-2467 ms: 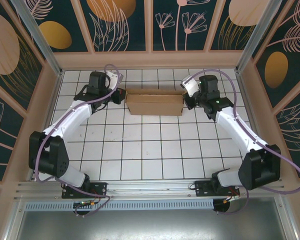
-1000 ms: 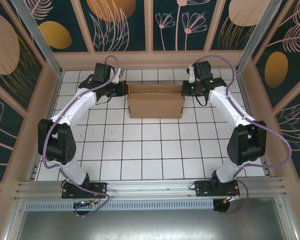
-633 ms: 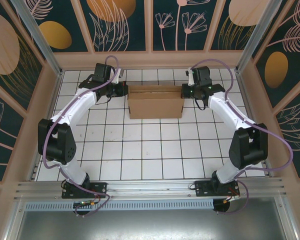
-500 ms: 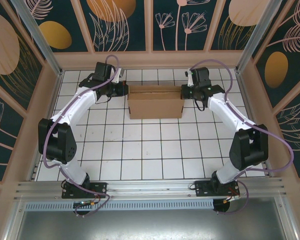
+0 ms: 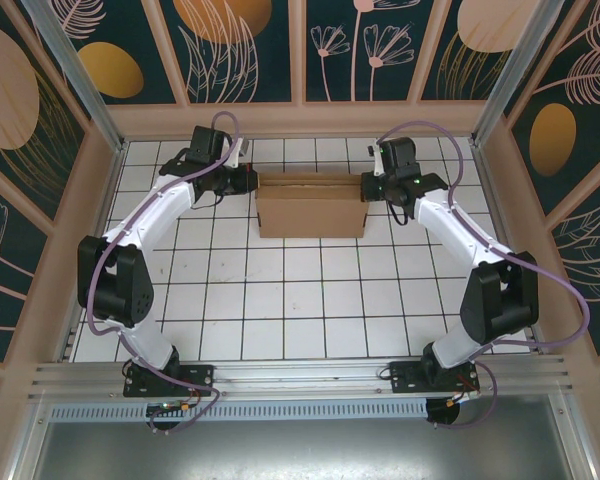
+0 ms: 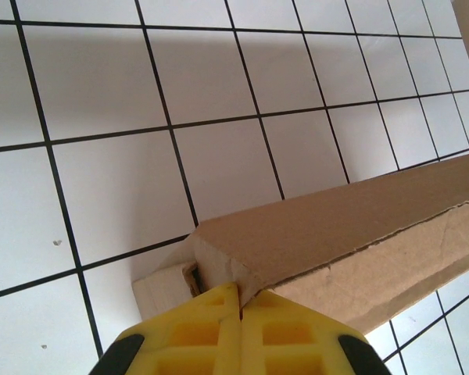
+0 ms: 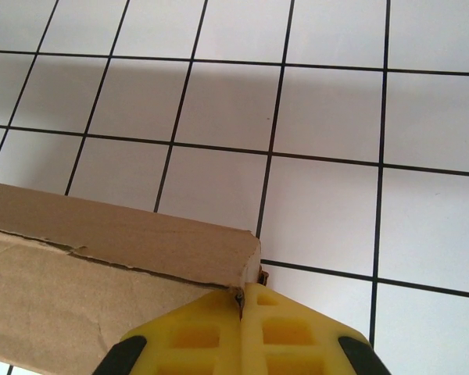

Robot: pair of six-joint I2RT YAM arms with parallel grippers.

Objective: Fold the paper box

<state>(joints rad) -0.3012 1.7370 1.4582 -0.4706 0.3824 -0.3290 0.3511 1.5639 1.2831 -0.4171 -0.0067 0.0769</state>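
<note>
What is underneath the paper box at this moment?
The white gridded table shows all around the paper box. The patch directly beneath is covered by cardboard, so anything there cannot be seen. The shut left gripper and right gripper meet its two ends.

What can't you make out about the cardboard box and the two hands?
- Top view: how the left hand and right hand meet the paper box ends; too small, wrists cover it.
- Wrist views: the box's full length and most of each hand, cut off by frame edges.
</note>
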